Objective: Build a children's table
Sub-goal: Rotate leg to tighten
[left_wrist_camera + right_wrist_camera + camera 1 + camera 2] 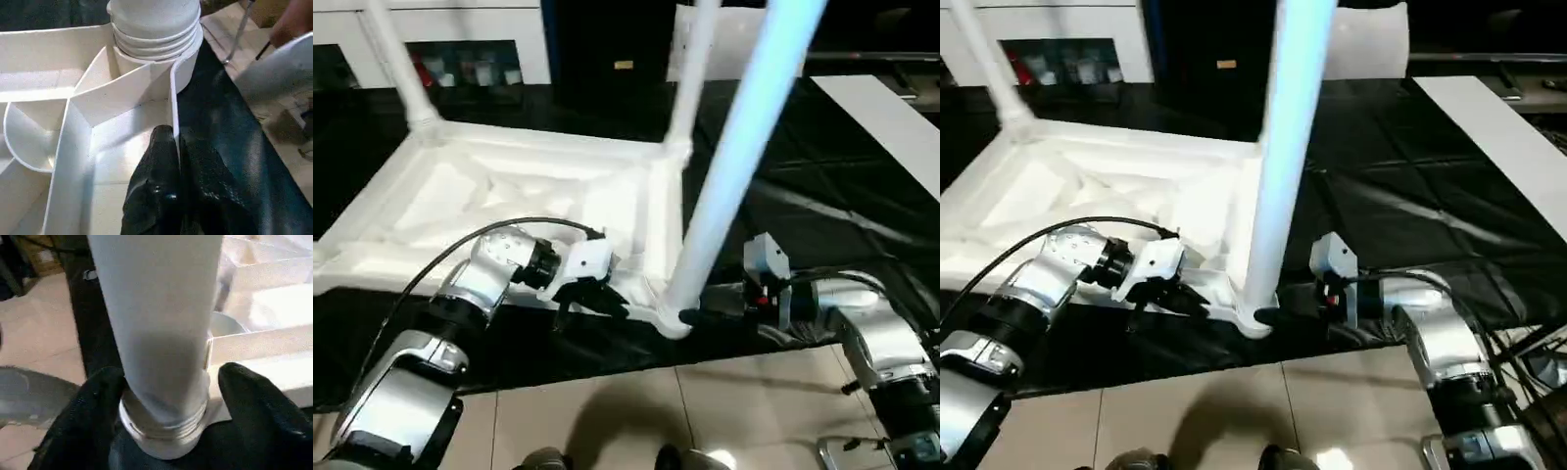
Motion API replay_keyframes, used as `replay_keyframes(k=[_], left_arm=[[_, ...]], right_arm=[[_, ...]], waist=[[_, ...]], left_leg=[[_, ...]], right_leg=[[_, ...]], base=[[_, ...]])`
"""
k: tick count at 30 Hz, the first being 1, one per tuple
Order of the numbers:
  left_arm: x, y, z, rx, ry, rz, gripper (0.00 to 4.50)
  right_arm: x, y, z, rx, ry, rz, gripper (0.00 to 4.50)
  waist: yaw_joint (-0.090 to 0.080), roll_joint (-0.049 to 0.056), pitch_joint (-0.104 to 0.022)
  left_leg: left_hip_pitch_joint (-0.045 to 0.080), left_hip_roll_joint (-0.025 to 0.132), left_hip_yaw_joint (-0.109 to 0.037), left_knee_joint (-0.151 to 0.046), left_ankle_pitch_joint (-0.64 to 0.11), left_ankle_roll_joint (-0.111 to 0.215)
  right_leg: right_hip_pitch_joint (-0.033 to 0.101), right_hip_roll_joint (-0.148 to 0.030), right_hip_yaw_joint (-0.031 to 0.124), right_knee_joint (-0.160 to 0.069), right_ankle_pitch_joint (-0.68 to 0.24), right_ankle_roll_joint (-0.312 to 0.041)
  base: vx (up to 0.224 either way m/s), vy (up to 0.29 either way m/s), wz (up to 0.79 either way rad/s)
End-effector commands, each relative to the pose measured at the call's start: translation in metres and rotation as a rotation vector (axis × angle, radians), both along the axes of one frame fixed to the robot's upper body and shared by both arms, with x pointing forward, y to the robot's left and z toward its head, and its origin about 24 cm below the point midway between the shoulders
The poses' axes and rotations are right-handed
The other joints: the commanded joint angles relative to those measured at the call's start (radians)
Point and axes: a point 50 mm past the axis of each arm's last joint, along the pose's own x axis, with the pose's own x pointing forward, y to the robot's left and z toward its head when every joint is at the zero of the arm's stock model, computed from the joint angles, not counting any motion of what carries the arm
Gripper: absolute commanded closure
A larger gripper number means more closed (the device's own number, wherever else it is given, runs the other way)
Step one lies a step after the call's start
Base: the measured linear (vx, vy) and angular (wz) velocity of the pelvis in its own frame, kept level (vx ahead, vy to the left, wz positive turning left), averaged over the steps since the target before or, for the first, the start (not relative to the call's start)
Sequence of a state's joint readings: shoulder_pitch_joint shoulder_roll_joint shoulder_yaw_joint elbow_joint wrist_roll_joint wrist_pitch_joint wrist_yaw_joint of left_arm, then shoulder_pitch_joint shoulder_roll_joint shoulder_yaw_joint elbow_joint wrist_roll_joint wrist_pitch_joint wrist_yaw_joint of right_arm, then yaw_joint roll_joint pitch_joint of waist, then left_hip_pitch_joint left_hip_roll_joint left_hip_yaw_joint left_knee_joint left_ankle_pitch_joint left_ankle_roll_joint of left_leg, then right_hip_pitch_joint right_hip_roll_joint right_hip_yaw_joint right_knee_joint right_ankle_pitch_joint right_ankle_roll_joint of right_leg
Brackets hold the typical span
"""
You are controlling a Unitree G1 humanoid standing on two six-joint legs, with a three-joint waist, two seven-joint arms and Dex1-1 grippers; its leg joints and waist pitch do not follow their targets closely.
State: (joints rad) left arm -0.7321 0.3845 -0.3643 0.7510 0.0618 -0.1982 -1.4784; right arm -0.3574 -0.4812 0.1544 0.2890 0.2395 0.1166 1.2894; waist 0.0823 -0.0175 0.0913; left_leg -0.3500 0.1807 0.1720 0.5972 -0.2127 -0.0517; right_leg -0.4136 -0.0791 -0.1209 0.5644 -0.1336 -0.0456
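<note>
White plastic, lying upside down on a black sheet (803,196) beside a tiled floor (724,401): showing the children's table top (509,186) with its ribbed underside facing up. Standing upright in the two far corners, the far left leg (396,59) and the far right leg (690,78), both looking seated. Rising from the near right corner, steeply and leaning a little, the near leg (734,166). Clasping that leg's base from both sides, the right gripper (700,316). Still showing above the socket, the threads (161,428), so probably needing more turning before sitting home. Pinching the table top's thin near rim wall just beside that socket, with fingers pressed together on it, the left gripper (178,147), seemingly bracing the piece. Judging overall: two legs done, a third going in, the near left corner apparently still waiting for a leg.
</note>
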Motion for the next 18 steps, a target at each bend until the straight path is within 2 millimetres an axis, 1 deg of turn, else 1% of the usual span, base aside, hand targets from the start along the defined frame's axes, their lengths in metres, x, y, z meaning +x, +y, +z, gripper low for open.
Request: replay_keyframes(k=[1, 3, 5, 8, 9, 10, 14, 15, 18], left_arm=[[-0.0034, -0.0102, 0.002, 0.042, 0.002, -0.117, 4.5], [-0.0035, -0.011, 0.0022, 0.042, 0.002, -0.126, 4.5], [-0.0037, -0.0115, 0.0022, 0.043, 0.002, -0.135, 4.5], [-0.004, -0.0116, 0.0021, 0.044, 0.002, -0.145, 4.5], [-0.0041, -0.0114, 0.002, 0.045, 0.002, -0.148, 4.5], [-0.0042, -0.0112, 0.0019, 0.046, 0.002, -0.151, 4.5], [-0.0046, -0.0101, 0.0007, 0.05, 0.003, -0.156, 4.5], [-0.0047, -0.0099, 0.0003, 0.051, 0.003, -0.155, 4.5], [-0.0049, -0.0093, -0.0004, 0.051, 0.006, -0.15, 4.5]], right_arm=[[0.0025, 0.0026, 0.0023, -0.018, -0.02, 0.036, 1.41], [0.0025, 0.0033, 0.0017, -0.019, -0.018, 0.045, 1.6], [0.0018, 0.0042, 0.0008, -0.025, -0.017, 0.063, 1.83], [0.0006, 0.0056, -0.0007, -0.031, -0.014, 0.084, 2.04], [0.0003, 0.0061, -0.0011, -0.034, -0.015, 0.089, 2.04], [-0.0001, 0.0067, -0.0017, -0.036, -0.015, 0.095, 2.14], [-0.001, 0.0089, -0.0036, -0.04, -0.014, 0.11, 2.32], [-0.0012, 0.0095, -0.004, -0.038, -0.012, 0.113, 2.41], [-0.0022, 0.0109, -0.005, -0.033, -0.006, 0.122, 2.44]], waist=[[-0.002, -0.003, -0.086], [0.003, -0.004, -0.087], [0.003, -0.005, -0.086], [0.004, -0.004, -0.086], [0.004, -0.005, -0.086], [0.004, -0.006, -0.087], [0.004, -0.005, -0.087], [0.004, -0.004, -0.087], [0.004, -0.004, -0.086]], left_leg=[[0.004, 0.06, -0.008, -0.065, -0.074, 0.101], [0.002, 0.06, -0.008, -0.065, -0.068, 0.101], [0.003, 0.061, -0.008, -0.065, -0.069, 0.1], [0.002, 0.06, -0.009, -0.065, -0.073, 0.096], [0.002, 0.06, -0.009, -0.065, -0.073, 0.096], [0.001, 0.059, -0.009, -0.065, -0.07, 0.096], [0.001, 0.057, -0.008, -0.065, -0.072, 0.096], [0.001, 0.059, -0.009, -0.065, -0.071, 0.095], [0.001, 0.059, -0.009, -0.065, -0.079, 0.091]], right_leg=[[0.068, -0.085, 0.066, -0.046, -0.256, -0.208], [0.07, -0.086, 0.066, -0.045, -0.251, -0.207], [0.069, -0.085, 0.065, -0.046, -0.258, -0.204], [0.069, -0.086, 0.065, -0.047, -0.276, -0.196], [0.07, -0.085, 0.065, -0.048, -0.278, -0.193], [0.07, -0.085, 0.065, -0.047, -0.277, -0.192], [0.07, -0.083, 0.063, -0.05, -0.29, -0.184], [0.07, -0.084, 0.064, -0.049, -0.289, -0.184], [0.07, -0.084, 0.063, -0.051, -0.303, -0.182]], base=[[0.0, 0.0, 0.0], [0.0, 0.0, 0.0], [0.0, 0.0, 0.0], [0.0, 0.0, 0.0], [0.0, 0.0, 0.0], [0.0, 0.0, 0.0], [0.0, 0.0, 0.0], [0.0, 0.0, 0.0], [0.0, 0.0, 0.0]])
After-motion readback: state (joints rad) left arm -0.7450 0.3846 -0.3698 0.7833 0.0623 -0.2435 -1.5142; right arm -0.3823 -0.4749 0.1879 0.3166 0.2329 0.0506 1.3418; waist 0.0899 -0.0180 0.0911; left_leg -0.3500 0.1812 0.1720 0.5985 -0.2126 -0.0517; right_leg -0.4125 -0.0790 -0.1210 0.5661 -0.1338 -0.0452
